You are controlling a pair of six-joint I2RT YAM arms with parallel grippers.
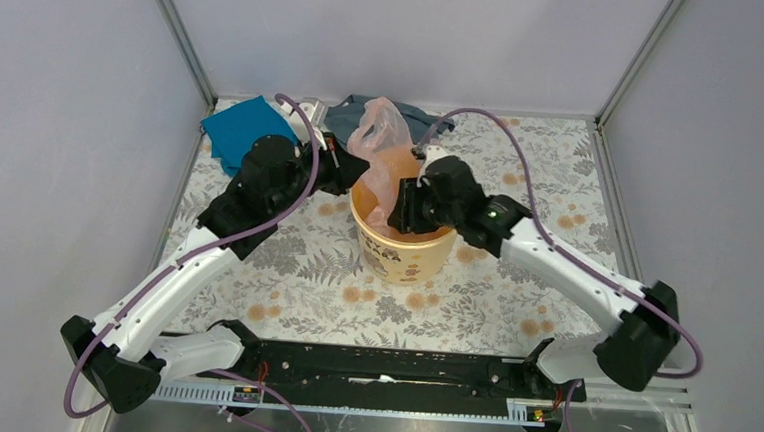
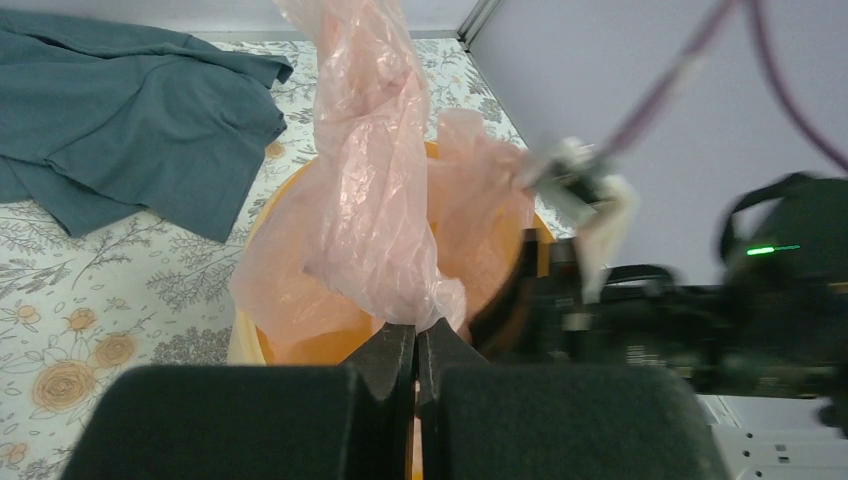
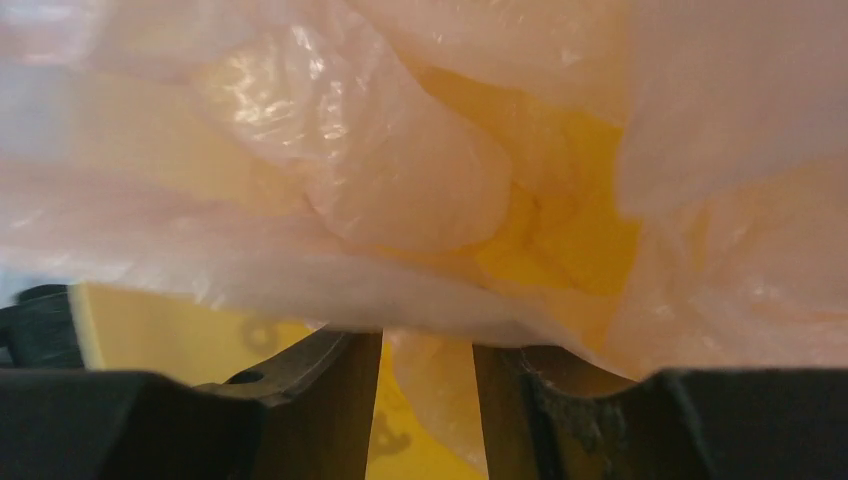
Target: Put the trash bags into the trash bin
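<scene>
While left claw [image 2: 415, 350] pinches trash bag [image 2: 370, 200] | bin [image 1: 405, 263] print illegible

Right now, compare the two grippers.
The left gripper is shut, pinching the pink bag; the right gripper has its jaws apart, film between them. The left sits at the far-left rim of the yellow bin; the right is over its opening. Both are at the bag.

Counter [image 1: 284, 270]: floral print, grey ferns and orange blooms.
Trash bin [image 1: 406, 253]: stands upright near the centre.
Teal cloth [image 1: 238, 127]: rumpled, at 10 o'clock from the bin.
Grey cloth [image 1: 349, 117]: at 12 o'clock, just behind the bin.
</scene>
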